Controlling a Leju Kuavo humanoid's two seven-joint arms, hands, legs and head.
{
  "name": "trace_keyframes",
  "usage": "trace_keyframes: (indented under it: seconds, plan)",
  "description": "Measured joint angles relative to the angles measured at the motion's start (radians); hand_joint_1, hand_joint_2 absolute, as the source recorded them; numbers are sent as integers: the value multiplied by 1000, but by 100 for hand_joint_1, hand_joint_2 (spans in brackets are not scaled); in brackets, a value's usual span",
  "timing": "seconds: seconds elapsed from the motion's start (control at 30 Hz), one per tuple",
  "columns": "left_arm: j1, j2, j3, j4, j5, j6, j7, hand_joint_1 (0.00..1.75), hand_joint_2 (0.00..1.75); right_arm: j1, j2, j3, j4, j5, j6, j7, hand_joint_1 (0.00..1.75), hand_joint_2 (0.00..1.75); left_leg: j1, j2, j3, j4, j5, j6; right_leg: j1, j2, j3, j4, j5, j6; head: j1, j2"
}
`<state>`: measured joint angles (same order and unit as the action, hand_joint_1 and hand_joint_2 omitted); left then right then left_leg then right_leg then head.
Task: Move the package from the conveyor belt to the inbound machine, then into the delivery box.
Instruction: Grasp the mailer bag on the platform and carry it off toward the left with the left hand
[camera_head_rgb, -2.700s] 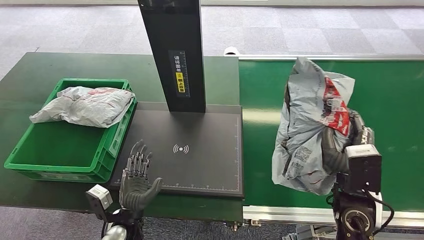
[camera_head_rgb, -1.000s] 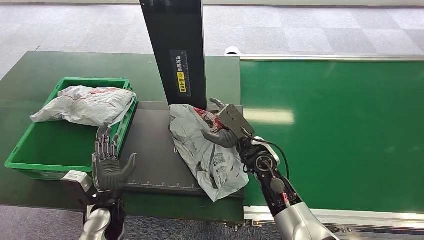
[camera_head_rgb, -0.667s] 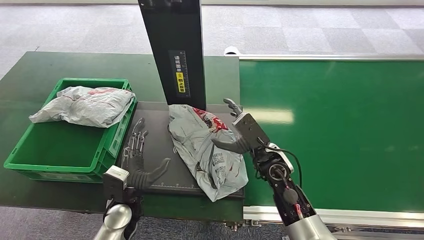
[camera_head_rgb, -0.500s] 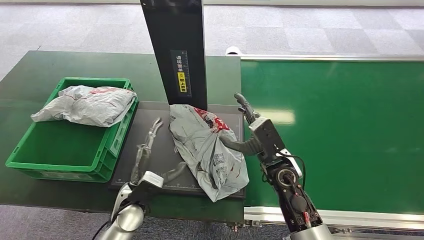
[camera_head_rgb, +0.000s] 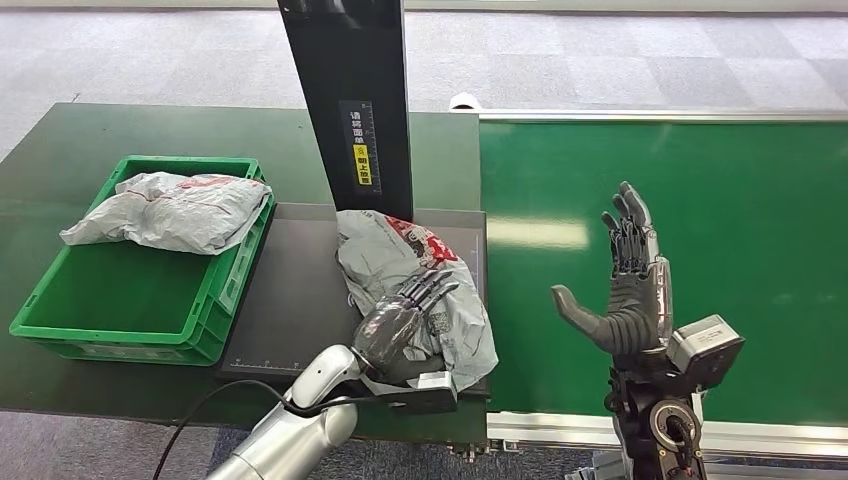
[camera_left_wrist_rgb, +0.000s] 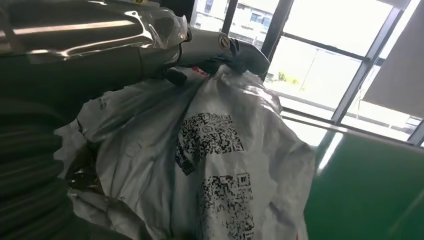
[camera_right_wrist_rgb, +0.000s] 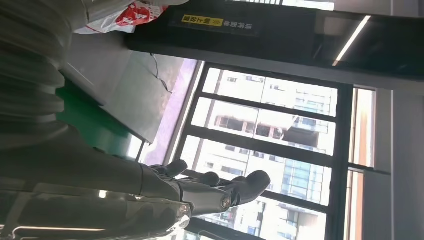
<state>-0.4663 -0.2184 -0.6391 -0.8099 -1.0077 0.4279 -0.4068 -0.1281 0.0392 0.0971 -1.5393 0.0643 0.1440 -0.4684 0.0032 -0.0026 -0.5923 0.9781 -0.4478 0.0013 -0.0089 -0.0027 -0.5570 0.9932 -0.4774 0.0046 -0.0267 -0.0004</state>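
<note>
The grey plastic package (camera_head_rgb: 385, 250) with a red print lies on the black plate of the inbound machine (camera_head_rgb: 295, 290), at its right side below the black column (camera_head_rgb: 350, 100). My left hand (camera_head_rgb: 395, 325) rests on the package's near end, fingers laid over it. In the left wrist view those fingers (camera_left_wrist_rgb: 215, 45) reach across the top of the package (camera_left_wrist_rgb: 210, 165), above its printed codes. My right hand (camera_head_rgb: 628, 290) is raised over the green conveyor belt (camera_head_rgb: 740, 200), fingers spread and holding nothing. In the right wrist view the right hand (camera_right_wrist_rgb: 200, 190) appears against windows.
A green crate (camera_head_rgb: 60, 280) stands on the dark green table to the left of the plate, with another grey package (camera_head_rgb: 170, 210) lying across its far end. The belt's metal rail (camera_head_rgb: 560, 428) runs along the near edge.
My right hand let go of the package on the plate and drew back right over the belt, now raised and spread. My left hand moved right from beside the crate onto the package.
</note>
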Motion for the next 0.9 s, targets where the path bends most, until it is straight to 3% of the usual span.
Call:
trace_keyframes:
  seconds: [0.27,0.33,0.4,0.47,0.67,0.9]
  plan:
    - [-65,-49,-18,175,-11,13,28,2,175,18,5,-7,-33,4,22,-11,0,175,0,0,0,0,0,0,0,0,1,0,0,0,0,0]
    - [-76,-57,-19,200,-16,12,48,53,175,17,7,-7,-34,5,23,-13,0,175,0,0,0,0,0,0,0,0,1,0,0,0,0,0]
    - [-85,-69,-20,226,-31,12,83,127,175,15,10,-7,-34,5,25,-16,0,175,0,-1,0,0,0,0,0,0,1,0,0,0,0,0]
    - [-92,-83,-21,252,-48,3,124,159,175,10,14,-7,-34,5,26,-17,0,175,0,-1,0,0,0,0,0,0,2,0,0,0,0,0]
    - [-123,-116,-21,312,-62,-33,195,175,175,-7,22,-5,-28,7,26,-17,0,175,0,-2,5,0,0,0,0,-1,7,0,0,0,0,0]
    - [-129,-124,30,322,69,10,156,175,175,-12,29,-5,-22,-4,29,-16,0,175,0,-2,7,-1,0,0,0,-1,9,0,0,0,0,0]
